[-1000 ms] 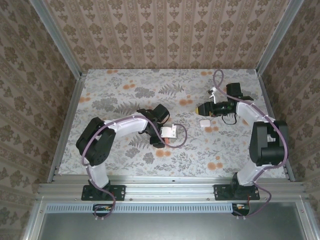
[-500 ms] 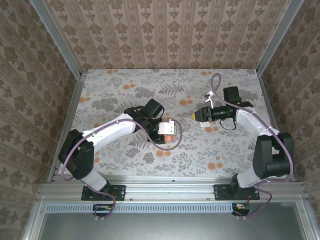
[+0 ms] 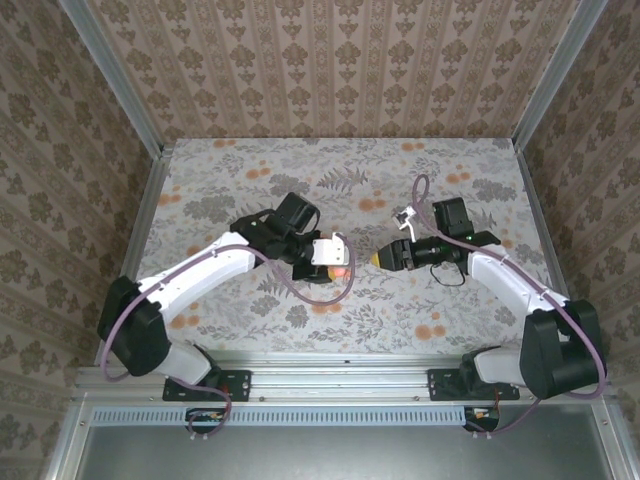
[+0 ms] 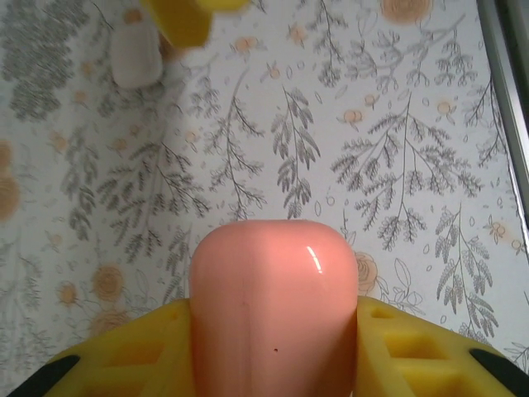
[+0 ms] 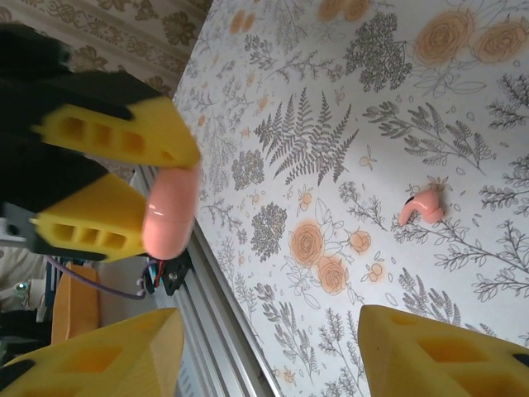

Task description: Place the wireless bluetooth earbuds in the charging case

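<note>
A coral-pink charging case (image 4: 273, 306) with rounded corners sits clamped between the yellow fingers (image 4: 413, 351) of my left gripper (image 3: 336, 262), which is shut on it above the middle of the table. The right wrist view shows that same case (image 5: 169, 211) held up off the floral cloth. My right gripper (image 5: 273, 351) is open and holds nothing, and its tip (image 3: 381, 258) points at the case from a short way to the right. One coral-pink earbud (image 5: 423, 207) lies on the cloth beyond it. A small white case (image 4: 136, 56) rests on the cloth.
The aluminium rail (image 5: 223, 322) at the table's near edge runs under the base of the right arm. Patterned walls (image 3: 330, 60) close the table in at the back and sides. The floral cloth (image 3: 250, 170) is bare at the back left.
My right gripper has swung left and toward the near edge, closing on the left gripper. The left arm has stretched out while its gripper stays mid-table, and the pink case now shows in its jaws.
</note>
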`<state>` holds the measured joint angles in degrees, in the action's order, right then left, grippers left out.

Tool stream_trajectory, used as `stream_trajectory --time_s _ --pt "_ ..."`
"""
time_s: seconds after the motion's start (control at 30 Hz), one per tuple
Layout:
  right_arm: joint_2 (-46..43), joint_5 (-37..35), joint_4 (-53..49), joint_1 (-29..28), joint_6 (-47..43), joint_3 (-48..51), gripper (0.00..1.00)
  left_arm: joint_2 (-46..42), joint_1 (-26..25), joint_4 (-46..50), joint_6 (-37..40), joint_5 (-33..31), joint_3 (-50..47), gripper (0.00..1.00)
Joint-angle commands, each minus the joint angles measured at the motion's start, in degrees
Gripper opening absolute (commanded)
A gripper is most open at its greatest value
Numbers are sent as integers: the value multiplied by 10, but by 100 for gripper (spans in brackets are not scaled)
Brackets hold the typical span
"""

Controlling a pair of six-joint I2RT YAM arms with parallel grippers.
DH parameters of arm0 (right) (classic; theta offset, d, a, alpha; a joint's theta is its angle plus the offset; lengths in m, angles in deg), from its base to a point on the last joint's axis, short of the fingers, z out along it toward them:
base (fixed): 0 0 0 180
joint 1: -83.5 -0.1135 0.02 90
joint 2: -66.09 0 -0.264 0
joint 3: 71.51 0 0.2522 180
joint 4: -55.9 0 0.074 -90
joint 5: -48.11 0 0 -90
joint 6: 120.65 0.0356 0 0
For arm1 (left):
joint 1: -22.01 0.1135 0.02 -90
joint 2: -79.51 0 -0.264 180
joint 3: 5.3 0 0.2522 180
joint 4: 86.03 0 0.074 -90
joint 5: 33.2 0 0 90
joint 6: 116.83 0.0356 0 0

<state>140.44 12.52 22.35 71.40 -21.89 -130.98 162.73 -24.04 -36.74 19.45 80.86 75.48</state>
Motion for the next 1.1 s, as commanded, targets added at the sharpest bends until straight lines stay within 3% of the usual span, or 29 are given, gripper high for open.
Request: stream_trajectory --time_s 0.0,0.17,0.5,0.63,0.87,1.07 --pt "-18 -30 47 -21 69 15 59 -23 2 -6 -11 20 -9 37" --pt "-1 -19 94 -55 136 14 59 -47 2 -29 -21 13 -28 37" --pt "42 18 131 -117 171 -8 64 -72 -1 -53 -32 6 -54 37" --pt "42 24 136 -118 177 -7 64 -68 -3 -48 -30 -3 -56 37" --pt "24 34 38 -111 134 -28 62 -61 -9 -48 -30 -22 -65 36" --pt "50 74 81 -114 180 -40 57 -62 -12 -60 -34 -18 -65 36"
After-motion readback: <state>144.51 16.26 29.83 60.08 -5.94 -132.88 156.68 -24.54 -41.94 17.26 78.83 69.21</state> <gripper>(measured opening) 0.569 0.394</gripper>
